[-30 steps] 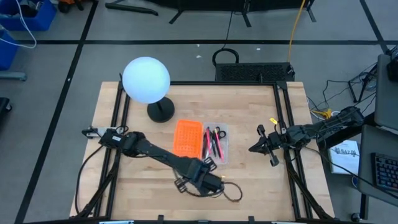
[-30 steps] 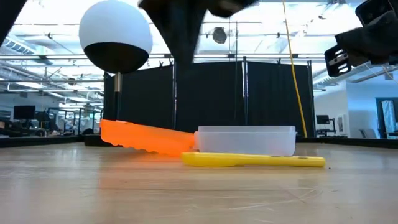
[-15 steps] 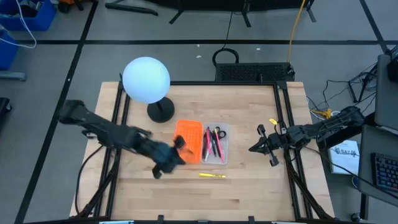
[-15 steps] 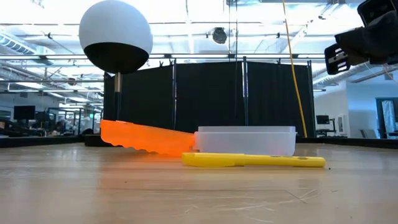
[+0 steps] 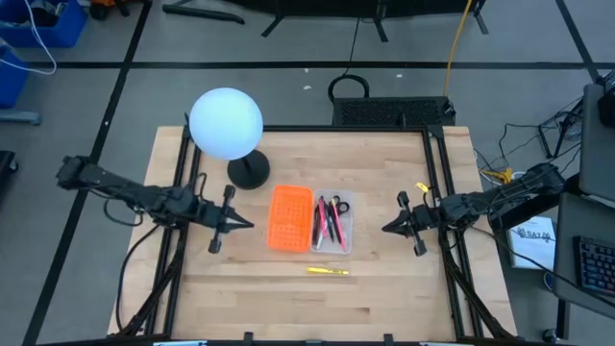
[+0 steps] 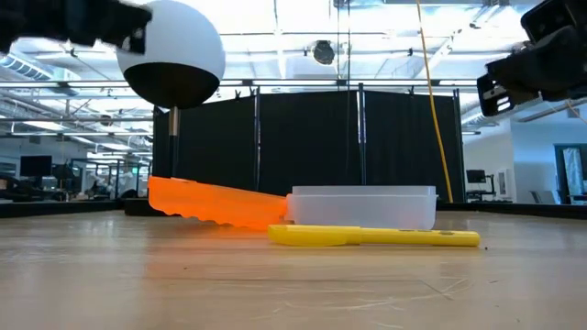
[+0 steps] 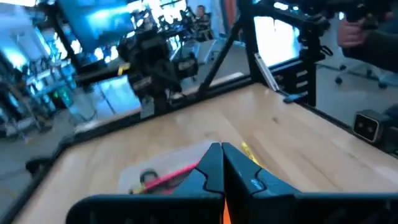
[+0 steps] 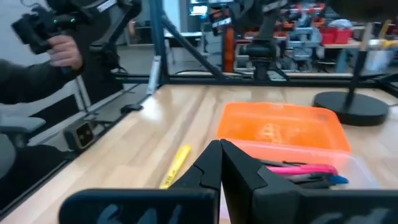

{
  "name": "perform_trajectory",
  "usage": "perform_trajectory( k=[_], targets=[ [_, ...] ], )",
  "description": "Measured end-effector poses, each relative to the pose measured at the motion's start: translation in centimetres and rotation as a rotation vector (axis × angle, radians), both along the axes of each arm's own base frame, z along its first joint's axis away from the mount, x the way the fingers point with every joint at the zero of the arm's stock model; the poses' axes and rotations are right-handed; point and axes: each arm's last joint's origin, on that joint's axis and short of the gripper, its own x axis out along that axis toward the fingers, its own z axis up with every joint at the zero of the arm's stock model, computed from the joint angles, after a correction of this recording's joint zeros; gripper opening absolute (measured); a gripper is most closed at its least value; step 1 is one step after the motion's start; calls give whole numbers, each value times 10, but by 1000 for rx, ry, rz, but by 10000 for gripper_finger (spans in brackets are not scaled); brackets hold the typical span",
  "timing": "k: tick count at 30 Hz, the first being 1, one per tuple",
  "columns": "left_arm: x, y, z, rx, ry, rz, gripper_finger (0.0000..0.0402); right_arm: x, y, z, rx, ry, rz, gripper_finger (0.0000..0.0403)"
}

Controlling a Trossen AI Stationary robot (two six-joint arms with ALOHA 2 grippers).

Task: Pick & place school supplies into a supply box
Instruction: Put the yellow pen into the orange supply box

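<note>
The clear supply box (image 5: 336, 226) sits mid-table with its orange gridded lid (image 5: 289, 217) lying open to its left. Inside it lie pink and dark pens (image 5: 324, 224) and black-handled scissors (image 5: 338, 206). One yellow pen (image 5: 329, 272) lies flat on the table just near of the box, also seen in the low view as the yellow pen (image 6: 371, 236). My left gripper (image 5: 248, 224) hovers shut, left of the lid, pointing right. My right gripper (image 5: 386, 229) hovers shut, right of the box, pointing left. Both are empty.
A white globe lamp (image 5: 226, 123) on a black base (image 5: 249, 173) stands far-left of the lid. Bare wood lies near of the yellow pen and between box and right gripper. A person's hand (image 8: 62, 53) shows beyond the table's near edge.
My left arm has swung away from the spot over the yellow pen near the table's near edge, moving up and toward the table's left side, and now points right at the lid. The yellow pen stays on the table. The right arm has kept still.
</note>
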Motion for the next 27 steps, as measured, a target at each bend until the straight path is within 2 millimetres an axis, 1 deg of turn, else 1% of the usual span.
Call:
perform_trajectory(
  k=[4,6,11,13,16,18,19,21,23,25,27],
  targets=[
    [-14,8,-22,-78,0,32,0,1,-1,-1,3,13,-33,0],
    [-19,10,-36,-88,-2,29,0,2,0,-2,1,15,-33,0],
    [-29,12,-61,-114,-49,34,0,2,0,-4,-14,38,-34,0],
    [-29,12,-62,-115,-35,35,0,3,0,-5,-17,46,-37,0],
    [-29,12,-61,-106,-52,27,1,4,-1,-4,-17,33,-95,0],
    [-29,12,-60,-93,-62,30,2,5,-2,-6,-38,79,-123,0],
    [-29,13,-60,-91,-68,41,4,8,-1,2,-40,92,-131,0],
    [-29,14,-58,-98,-88,94,10,15,2,25,-41,104,-141,0],
    [-28,16,-57,-123,-89,157,17,24,6,48,-68,144,-189,0],
    [-28,17,-58,-167,-80,207,21,38,13,64,-132,240,-239,0],
    [-28,19,-58,-180,-76,249,22,56,24,79,-173,341,-262,0]
  ],
)
